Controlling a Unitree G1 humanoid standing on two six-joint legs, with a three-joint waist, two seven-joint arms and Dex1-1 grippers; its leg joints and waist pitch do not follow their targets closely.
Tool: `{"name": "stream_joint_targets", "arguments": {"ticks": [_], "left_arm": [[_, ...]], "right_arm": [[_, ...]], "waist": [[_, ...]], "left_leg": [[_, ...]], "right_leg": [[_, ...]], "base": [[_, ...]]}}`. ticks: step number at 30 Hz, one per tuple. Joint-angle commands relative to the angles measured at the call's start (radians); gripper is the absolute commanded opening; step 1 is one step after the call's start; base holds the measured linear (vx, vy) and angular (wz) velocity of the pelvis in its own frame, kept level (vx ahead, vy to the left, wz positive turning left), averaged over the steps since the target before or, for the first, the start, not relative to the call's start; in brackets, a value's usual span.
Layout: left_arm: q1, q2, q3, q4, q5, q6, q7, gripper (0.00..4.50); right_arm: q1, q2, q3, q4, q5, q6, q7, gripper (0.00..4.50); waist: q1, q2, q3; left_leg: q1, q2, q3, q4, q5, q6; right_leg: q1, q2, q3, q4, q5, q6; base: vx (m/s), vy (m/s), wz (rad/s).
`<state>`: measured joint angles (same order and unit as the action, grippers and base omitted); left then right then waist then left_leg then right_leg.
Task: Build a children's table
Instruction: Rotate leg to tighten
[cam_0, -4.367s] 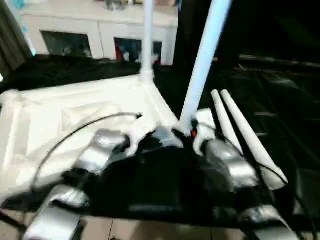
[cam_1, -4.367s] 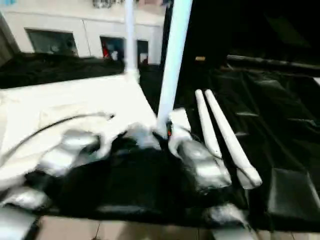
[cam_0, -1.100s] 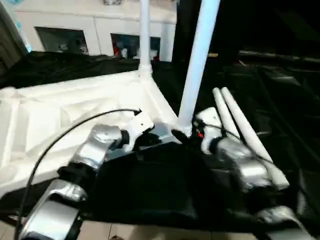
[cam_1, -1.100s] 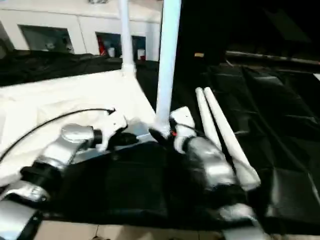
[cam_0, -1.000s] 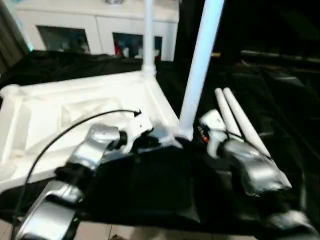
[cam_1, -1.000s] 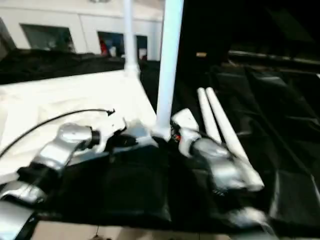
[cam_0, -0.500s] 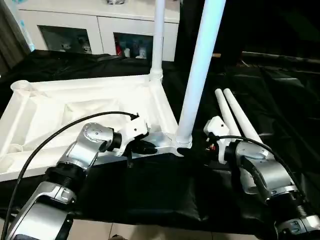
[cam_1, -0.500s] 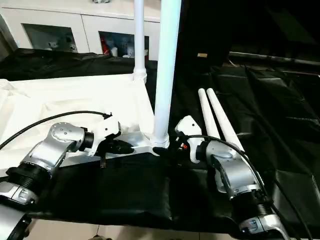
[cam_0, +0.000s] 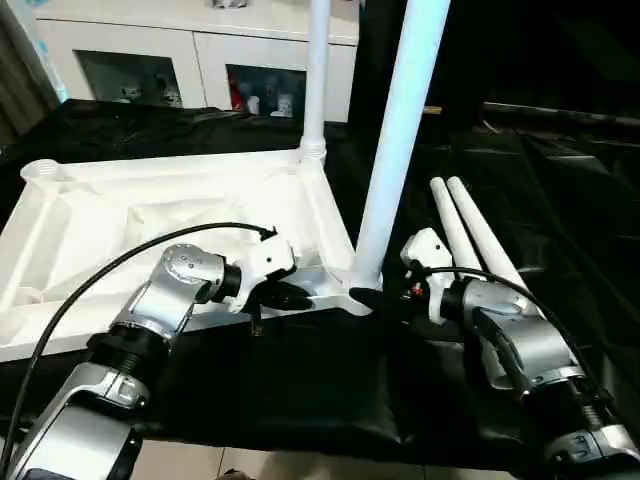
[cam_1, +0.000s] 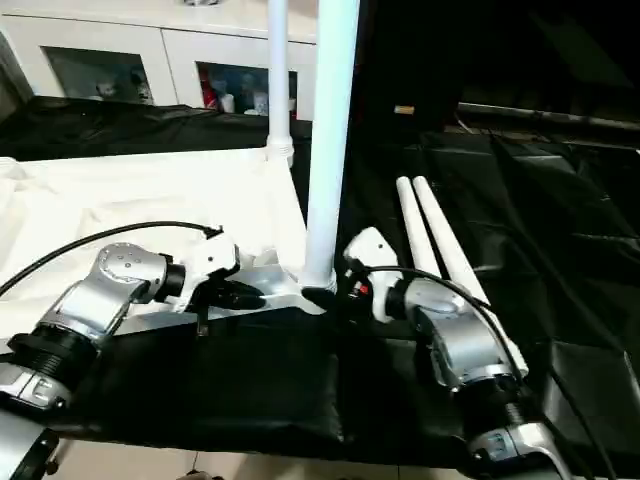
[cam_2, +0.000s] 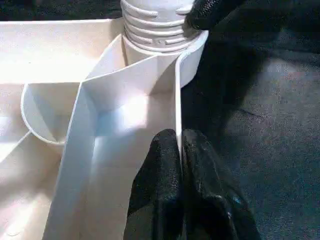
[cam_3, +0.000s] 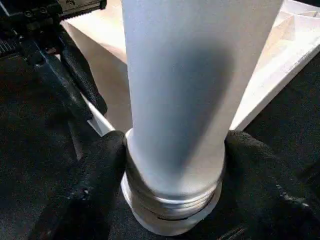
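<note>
Table top (cam_0: 150, 215) lies upside down, rim up, on black sheeting (cam_0: 330, 380) that covers the worktop. Two legs stand upright in corner sockets: near leg (cam_0: 395, 130) in the corner closest to the robot, far leg (cam_0: 317, 70) in the next corner behind it. Two spare legs (cam_0: 470, 235) lie side by side on the sheeting, just right of the near leg, a narrow gap between them. Near-left corner socket (cam_0: 40, 172) of the far side sits empty, round and open. Left end effector (cam_2: 181, 150): fingers pressed together, pinching the thin rim wall of the top just beside the near leg's socket. Right end effector (cam_3: 172, 165): fingers (cam_3: 97, 165) spread to either side of the near leg's ribbed base, both pads touching it right above the socket. Room: white cabinet (cam_0: 190, 70) with glass-front shelves along the back wall, small items behind the glass, too small to identify; pale floor tiles (cam_0: 300, 465) at the near edge of the sheeting. Versus half a second ago: right end effector has closed in from beside the leg onto its base; left end effector unchanged on the rim; top and all four legs in the same places.
</note>
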<state>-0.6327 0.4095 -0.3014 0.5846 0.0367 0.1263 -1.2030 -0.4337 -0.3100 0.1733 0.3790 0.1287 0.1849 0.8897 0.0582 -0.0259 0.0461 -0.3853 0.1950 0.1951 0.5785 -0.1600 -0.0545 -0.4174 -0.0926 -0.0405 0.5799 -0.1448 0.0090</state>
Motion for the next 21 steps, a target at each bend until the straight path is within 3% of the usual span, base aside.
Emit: {"name": "stream_joint_targets", "arguments": {"ticks": [1, 9, 13, 14, 17, 18, 19, 21], "left_arm": [[-0.003, -0.013, -0.016, -0.041, 0.001, -0.004, 0.0, 0.0], [-0.003, -0.025, -0.008, -0.029, 0.003, 0.003, 0.032, 0.0], [-0.015, -0.081, 0.01, 0.008, 0.002, 0.019, 0.116, 0.0], [-0.026, -0.118, 0.02, 0.036, 0.003, 0.022, 0.169, 0.0], [-0.037, -0.161, 0.026, 0.064, 0.0, 0.03, 0.214, 0.0], [-0.043, -0.183, 0.028, 0.082, 0.001, 0.032, 0.241, 0.0], [-0.054, -0.218, 0.025, 0.114, 0.013, 0.03, 0.294, 0.0], [-0.064, -0.245, 0.027, 0.137, 0.025, 0.038, 0.343, 0.0]], "right_arm": [[-0.019, 0.015, 0.021, 0.004, 0.001, -0.016, 0.001, 2.8], [-0.007, 0.042, 0.014, 0.031, -0.011, -0.018, -0.032, 2.73], [-0.008, 0.123, -0.046, 0.12, -0.019, -0.013, -0.213, 2.72], [-0.017, 0.173, -0.077, 0.171, -0.026, -0.017, -0.33, 2.72], [-0.033, 0.231, -0.103, 0.218, -0.025, -0.018, -0.436, 2.72], [-0.048, 0.259, -0.11, 0.246, -0.031, -0.023, -0.491, 2.72], [-0.082, 0.308, -0.131, 0.304, -0.036, -0.026, -0.599, 2.72], [-0.116, 0.338, -0.142, 0.354, -0.052, -0.028, -0.673, 2.72]], "waist": [[0.0, 0.003, -0.067], [-0.001, 0.001, -0.066], [-0.005, 0.001, -0.066], [-0.009, 0.002, -0.065], [-0.02, 0.007, -0.064], [-0.021, 0.011, -0.065], [-0.03, 0.008, -0.062], [-0.035, 0.008, -0.062]], "left_leg": [[0.025, 0.029, -0.01, -0.067, -0.279, 0.011], [0.024, 0.029, -0.01, -0.068, -0.286, 0.007], [0.025, 0.027, -0.012, -0.07, -0.303, -0.009], [0.024, 0.026, -0.011, -0.071, -0.308, -0.014], [0.027, 0.025, -0.016, -0.074, -0.359, -0.035], [0.028, 0.026, -0.018, -0.074, -0.364, -0.041], [0.031, 0.023, -0.017, -0.073, -0.403, -0.046], [0.028, 0.021, -0.022, -0.075, -0.418, -0.049]], "right_leg": [[0.046, -0.037, 0.025, -0.051, -0.233, -0.221], [0.046, -0.038, 0.025, -0.054, -0.266, -0.209], [0.044, -0.039, 0.024, -0.057, -0.298, -0.202], [0.04, -0.038, 0.025, -0.059, -0.312, -0.196], [0.035, -0.037, 0.024, -0.065, -0.364, -0.182], [0.036, -0.037, 0.023, -0.065, -0.362, -0.181], [0.029, -0.036, 0.023, -0.071, -0.398, -0.175], [0.032, -0.038, 0.02, -0.075, -0.439, -0.16]], "base": [[0.0, 0.0, 0.0], [0.0, 0.0, 0.0], [0.0, 0.0, 0.0], [0.0, 0.0, 0.0], [0.0, 0.0, 0.0], [0.0, 0.0, 0.0], [0.0, 0.0, 0.0], [0.0, 0.0, 0.0]]}}
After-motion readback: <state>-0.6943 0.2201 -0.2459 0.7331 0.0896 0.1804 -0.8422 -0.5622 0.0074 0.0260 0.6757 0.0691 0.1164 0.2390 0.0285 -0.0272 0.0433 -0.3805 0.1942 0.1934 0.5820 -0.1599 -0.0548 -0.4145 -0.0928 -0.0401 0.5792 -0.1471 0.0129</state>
